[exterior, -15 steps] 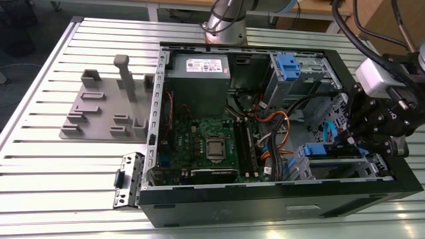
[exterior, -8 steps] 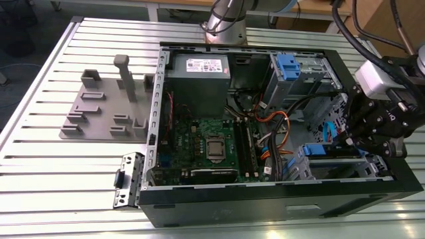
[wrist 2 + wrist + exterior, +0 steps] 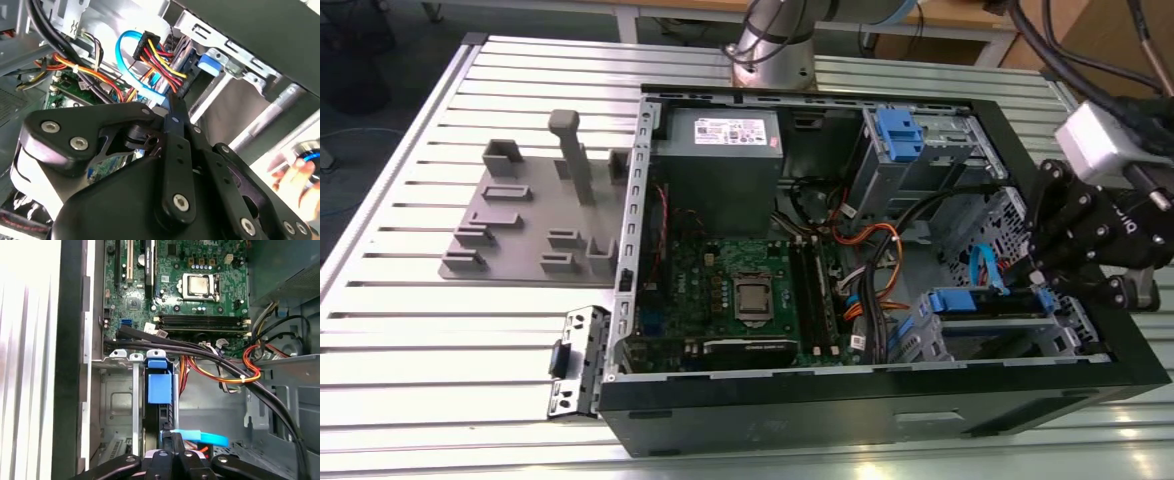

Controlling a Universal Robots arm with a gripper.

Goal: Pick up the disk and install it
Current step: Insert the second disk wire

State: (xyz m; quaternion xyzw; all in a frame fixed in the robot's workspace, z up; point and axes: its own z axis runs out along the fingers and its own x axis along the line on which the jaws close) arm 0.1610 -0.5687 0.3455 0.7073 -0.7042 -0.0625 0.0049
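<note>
Disk (image 3: 983, 302) sits in the case's bay at four o'clock, gripper (image 3: 1047, 285) touching it; jaw fully shut. Likely stiff, dense, fragile; hold by its blue bracket.

We judge site a robotics lab or test workshop: slotted aluminium table (image 3: 427, 330), robot arm base (image 3: 774, 45) bolted at its far edge, opened computer case (image 3: 881, 400), grey fixture plate (image 3: 520, 235) with pegs.

Open PC case (image 3: 854, 405), motherboard (image 3: 747, 290), PSU (image 3: 720, 150), grey fixture (image 3: 534, 215).
</note>
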